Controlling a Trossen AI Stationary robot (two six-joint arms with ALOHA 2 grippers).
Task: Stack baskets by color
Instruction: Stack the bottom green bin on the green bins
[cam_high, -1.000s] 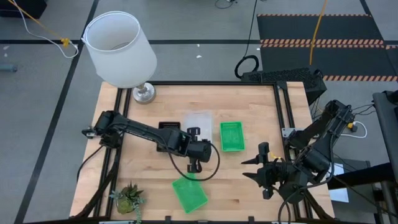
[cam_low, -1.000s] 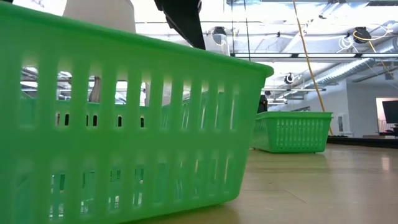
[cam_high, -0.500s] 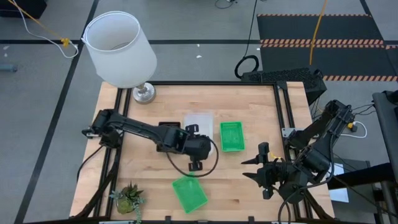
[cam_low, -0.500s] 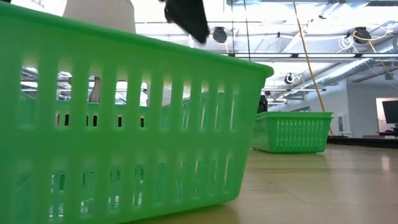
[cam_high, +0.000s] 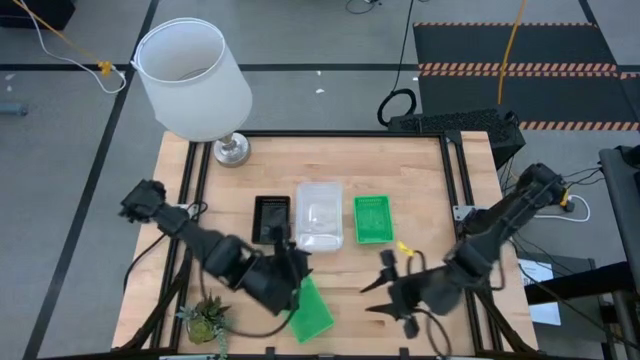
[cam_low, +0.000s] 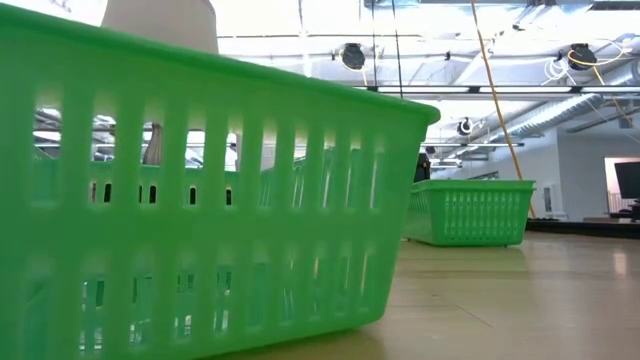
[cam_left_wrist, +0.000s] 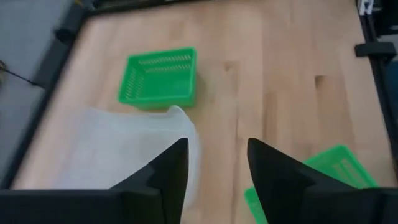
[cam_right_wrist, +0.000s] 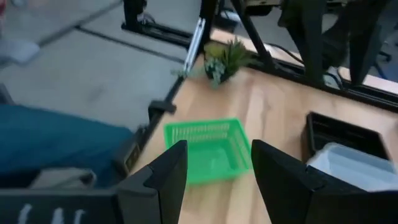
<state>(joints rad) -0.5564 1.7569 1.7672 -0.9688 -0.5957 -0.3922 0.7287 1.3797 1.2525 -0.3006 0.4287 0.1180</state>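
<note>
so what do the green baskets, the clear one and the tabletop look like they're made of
Green baskets: probably moulded plastic, bright and slightly glossy, with slotted walls seen up close in the low view.
Clear basket: likely translucent plastic, frosted-looking, with the table faintly showing through.
Tabletop: seemingly pale wood, butcher-block style, with visible grain and plank seams; smooth finish.

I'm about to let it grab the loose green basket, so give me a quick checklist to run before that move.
1. Left gripper empty and open: ok, nothing sits between its fingers.
2. Right gripper empty and open: ok, and it faces the loose green basket.
3. That basket upright with nothing inside: ok.
4. The other green basket free to receive it: ok, it stands beside the clear basket.
5. Left arm out of the way: not ok, its gripper hangs at the loose basket's edge in the high view.
6. Black baskets apart from the path: ok.
</note>
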